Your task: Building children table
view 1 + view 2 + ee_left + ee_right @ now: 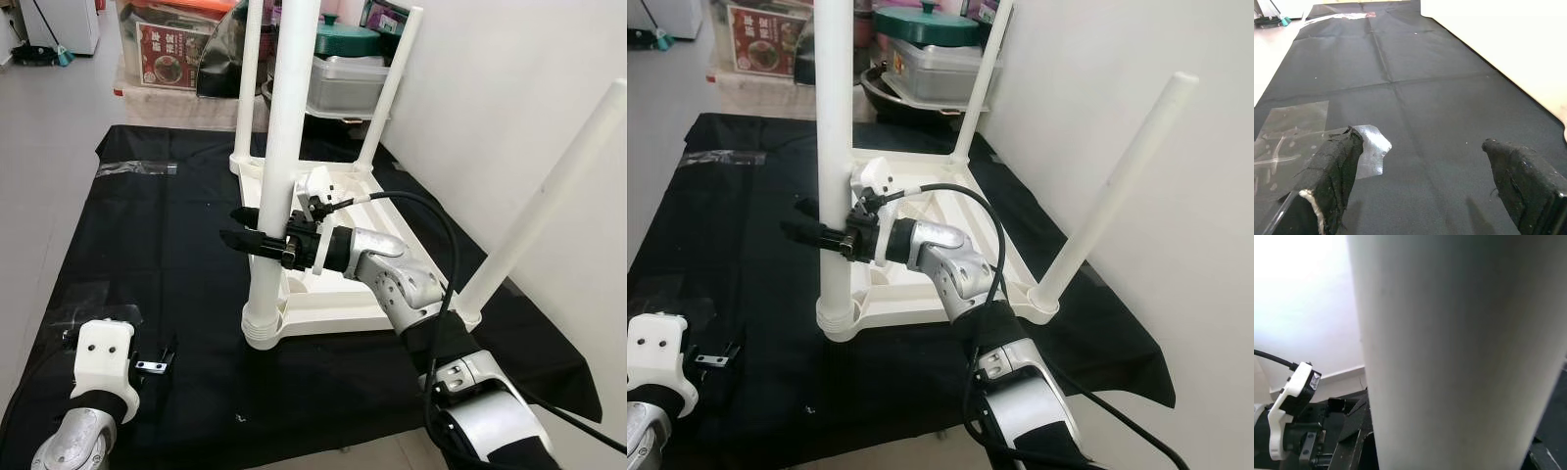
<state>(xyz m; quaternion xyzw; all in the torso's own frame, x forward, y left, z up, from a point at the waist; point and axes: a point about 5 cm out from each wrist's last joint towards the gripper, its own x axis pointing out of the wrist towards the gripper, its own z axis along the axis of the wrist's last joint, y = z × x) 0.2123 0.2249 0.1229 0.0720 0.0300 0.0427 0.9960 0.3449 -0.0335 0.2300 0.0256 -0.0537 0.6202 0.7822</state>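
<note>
Eye views: white table (333, 294) lies upside down on a black cloth (147, 245) over a worktop next to a wall, four legs up; right gripper (257, 231) clamps its black fingers around the near left leg (284, 147) partway up, left gripper (157, 364) sits low over the cloth, well apart from the table. Left wrist view: fingers (1334, 166) spread wide, holding nothing, above cloth and a patch of clear tape (1298, 127). Right wrist view: the leg (1459, 347) sits right against the camera
</note>
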